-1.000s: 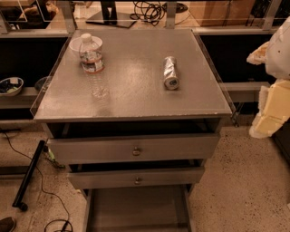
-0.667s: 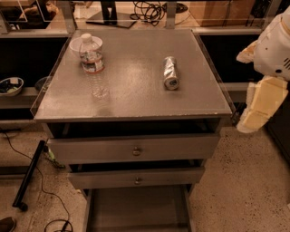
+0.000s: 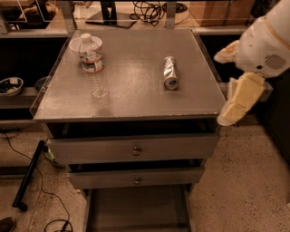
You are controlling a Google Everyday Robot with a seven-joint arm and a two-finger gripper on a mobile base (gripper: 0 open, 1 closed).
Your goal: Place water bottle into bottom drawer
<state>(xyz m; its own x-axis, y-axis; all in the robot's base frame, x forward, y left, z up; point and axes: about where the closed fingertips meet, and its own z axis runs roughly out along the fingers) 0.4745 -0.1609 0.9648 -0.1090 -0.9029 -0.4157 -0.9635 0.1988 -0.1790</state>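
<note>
— Looking across the camera view, where do you find the water bottle (image 3: 92,61)?

— You will see it standing upright on the grey counter (image 3: 136,97), on the left side, nearer the front edge, white cap up. A white bowl (image 3: 74,44) sits behind it, close to the rear edge.

— And the rest of the counter?

— A silver can (image 3: 170,72) lies on its side right of the middle, nearer the right edge, its end facing the front edge. It is well apart from the bottle.

— Where is the gripper (image 3: 238,100)?

— Off the counter, just outside the front right corner, hanging cream-coloured below the white arm (image 3: 267,45). It is wide open. It touches neither bottle nor can.

— The drawers?

— Below the front edge, the top drawer (image 3: 181,146) and middle drawer (image 3: 99,179) each show a round knob. The bottom drawer (image 3: 136,208) is pulled out toward you, its flat grey floor showing between the side rails.

— The room?

— You have a speckled floor (image 3: 244,181) on the right. A black bar (image 3: 28,174) and thin cables lie on the floor to the left. A dish (image 3: 10,86) rests on a low shelf left of the counter, and dark cables (image 3: 149,9) lie beyond the rear edge.
</note>
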